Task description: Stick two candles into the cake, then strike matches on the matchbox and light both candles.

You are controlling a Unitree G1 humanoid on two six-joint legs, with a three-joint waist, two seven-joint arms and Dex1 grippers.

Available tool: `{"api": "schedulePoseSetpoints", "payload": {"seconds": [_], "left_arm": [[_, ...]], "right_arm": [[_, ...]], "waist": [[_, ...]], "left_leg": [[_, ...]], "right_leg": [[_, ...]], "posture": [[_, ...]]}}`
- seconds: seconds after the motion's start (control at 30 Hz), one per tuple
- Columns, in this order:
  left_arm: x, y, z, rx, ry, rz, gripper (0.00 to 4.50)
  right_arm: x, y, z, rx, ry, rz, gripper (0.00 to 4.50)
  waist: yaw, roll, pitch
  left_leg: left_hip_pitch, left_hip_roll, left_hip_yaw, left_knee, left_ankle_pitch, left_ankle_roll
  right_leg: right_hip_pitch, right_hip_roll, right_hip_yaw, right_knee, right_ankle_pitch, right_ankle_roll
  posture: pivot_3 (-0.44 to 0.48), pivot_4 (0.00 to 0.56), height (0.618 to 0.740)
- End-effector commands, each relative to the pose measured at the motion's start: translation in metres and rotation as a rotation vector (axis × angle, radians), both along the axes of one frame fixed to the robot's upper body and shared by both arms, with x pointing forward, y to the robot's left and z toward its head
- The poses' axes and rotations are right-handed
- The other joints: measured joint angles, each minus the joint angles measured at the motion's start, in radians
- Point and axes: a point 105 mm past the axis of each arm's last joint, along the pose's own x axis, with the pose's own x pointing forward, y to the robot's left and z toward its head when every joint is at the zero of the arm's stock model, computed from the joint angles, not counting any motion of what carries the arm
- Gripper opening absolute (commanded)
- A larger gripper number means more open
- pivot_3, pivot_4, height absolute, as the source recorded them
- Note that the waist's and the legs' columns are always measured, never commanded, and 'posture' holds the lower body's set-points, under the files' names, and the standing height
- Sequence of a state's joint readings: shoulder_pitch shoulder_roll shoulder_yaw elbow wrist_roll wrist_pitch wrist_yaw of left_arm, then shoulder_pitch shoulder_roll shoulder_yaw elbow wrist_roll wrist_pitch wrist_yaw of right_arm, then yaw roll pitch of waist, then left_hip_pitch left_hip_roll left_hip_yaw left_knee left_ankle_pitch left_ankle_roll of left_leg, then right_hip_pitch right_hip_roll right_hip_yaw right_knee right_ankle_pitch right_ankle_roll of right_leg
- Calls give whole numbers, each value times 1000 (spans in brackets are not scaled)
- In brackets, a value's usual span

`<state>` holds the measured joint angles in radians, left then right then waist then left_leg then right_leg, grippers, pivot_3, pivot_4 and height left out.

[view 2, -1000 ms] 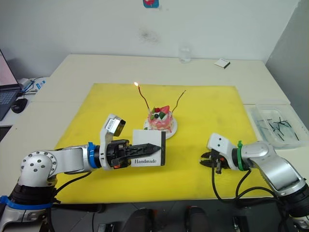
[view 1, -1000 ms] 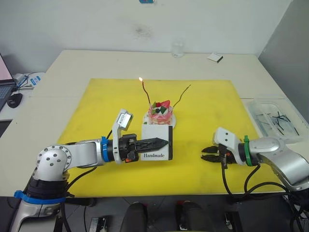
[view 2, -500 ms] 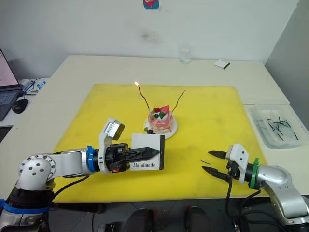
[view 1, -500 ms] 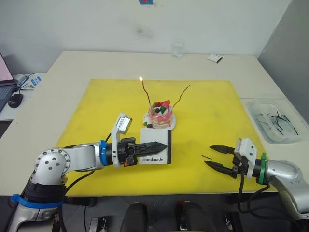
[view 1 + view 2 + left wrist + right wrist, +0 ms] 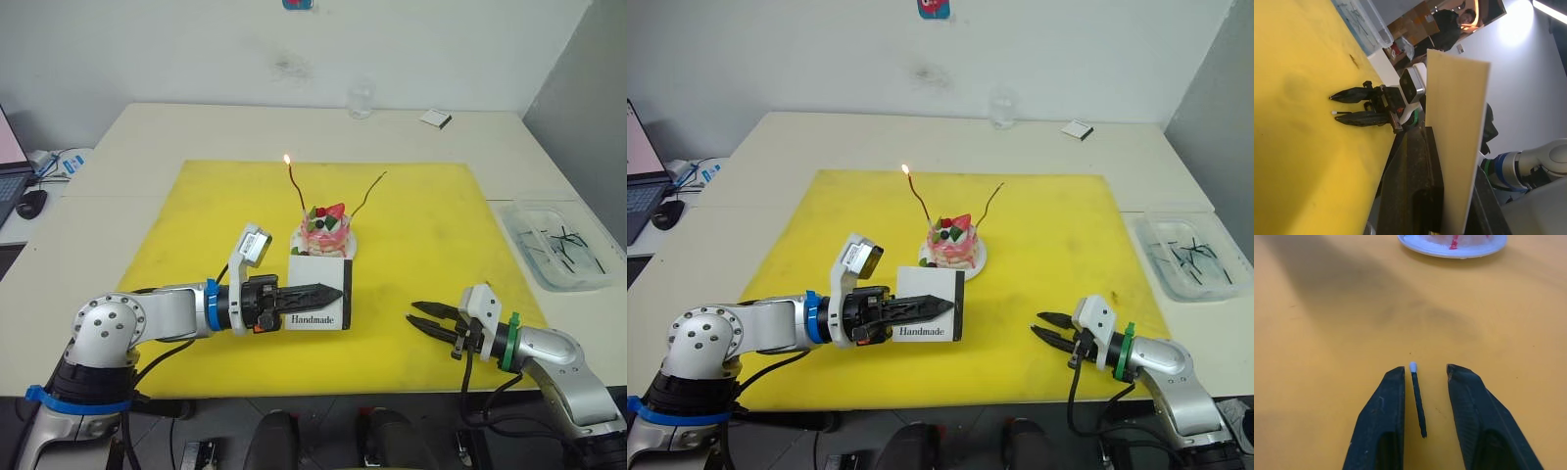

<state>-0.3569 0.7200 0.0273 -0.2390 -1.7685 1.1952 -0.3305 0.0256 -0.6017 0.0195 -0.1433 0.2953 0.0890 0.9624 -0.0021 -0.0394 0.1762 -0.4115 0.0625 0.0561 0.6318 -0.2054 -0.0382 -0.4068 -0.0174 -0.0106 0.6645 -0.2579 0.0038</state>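
right end effector (image 5: 1423, 377) spread apart around a match (image 5: 1418, 399) on the mat; left end effector (image 5: 328, 292) clamped on the matchbox (image 5: 318, 292).

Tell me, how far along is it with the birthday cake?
Both candles stand in the cake; the dark red one burns, the olive-gold one is unlit. The left gripper holds the matchbox upright; the open right gripper straddles a match on the yellow mat.
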Motion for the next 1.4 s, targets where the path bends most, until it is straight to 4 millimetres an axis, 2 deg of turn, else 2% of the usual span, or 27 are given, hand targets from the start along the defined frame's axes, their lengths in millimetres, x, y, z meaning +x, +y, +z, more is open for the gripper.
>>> {"api": "schedulePoseSetpoints", "payload": {"seconds": [0.03,0.23,0.47,0.57,0.63,0.67,0.87,0.97,1.07,1.17,1.27,1.4], "left_arm": [[-5,-1,5,-13,-22,-19,0],[-8,-1,5,-15,-21,-15,0],[-9,-2,6,-16,-23,-17,0],[-8,-2,8,-19,-24,-18,0],[-9,-2,8,-20,-23,-19,0],[-9,-2,8,-20,-23,-19,0],[-9,-3,8,-23,-22,-18,0],[-8,-4,8,-25,-22,-17,0],[-7,-5,8,-26,-21,-12,0],[2,-4,5,-21,-7,28,0],[9,-5,4,-22,1,45,0],[17,-9,3,-19,3,54,0]], "right_arm": [[-5,-3,-5,-17,12,20,1477],[-13,-8,-13,-12,47,33,1477],[-11,-7,-16,10,67,19,1477],[-12,-9,-20,4,82,18,871],[-14,-10,-23,-3,94,17,188],[-15,-11,-25,-7,100,18,51],[-16,-15,-28,-9,107,12,51],[-14,-17,-23,0,96,5,51],[-12,-16,-10,7,66,12,51],[-9,-2,34,30,-37,67,51],[-14,26,85,-37,-189,203,51],[-9,51,113,-80,-281,241,51]], "waist": [[0,0,0],[1,0,0],[1,-1,-1],[1,-1,-1],[1,-1,-1],[1,-1,-1],[3,-3,-2],[3,-3,-2],[4,-3,-2],[6,-2,-2],[1,-1,-1],[0,-2,-1]], "left_leg": [[0,0,0,0,0,0],[0,0,0,0,0,0],[0,0,0,0,0,0],[0,0,0,0,0,0],[1,0,0,0,0,0],[1,0,0,0,0,0],[1,0,0,0,0,0],[1,0,0,0,0,0],[1,0,0,0,0,0],[1,-1,0,0,0,0],[1,0,0,0,0,0],[4,0,0,0,0,0]], "right_leg": [[0,0,0,0,0,0],[0,0,0,-1,0,0],[1,0,0,-1,0,0],[1,0,0,-1,0,0],[1,0,0,-1,0,0],[1,0,0,-1,0,0],[2,0,0,-1,0,0],[2,-1,0,-1,0,0],[2,-1,0,-1,0,0],[2,-1,0,-1,0,0],[1,-1,1,0,0,0],[2,1,0,0,1,1]], "posture": [[0,150,740],[0,150,740],[0,150,740],[0,150,740],[0,150,740],[0,150,740],[0,150,740],[0,150,740],[0,150,740],[0,150,740],[0,150,740],[0,150,740]]}}
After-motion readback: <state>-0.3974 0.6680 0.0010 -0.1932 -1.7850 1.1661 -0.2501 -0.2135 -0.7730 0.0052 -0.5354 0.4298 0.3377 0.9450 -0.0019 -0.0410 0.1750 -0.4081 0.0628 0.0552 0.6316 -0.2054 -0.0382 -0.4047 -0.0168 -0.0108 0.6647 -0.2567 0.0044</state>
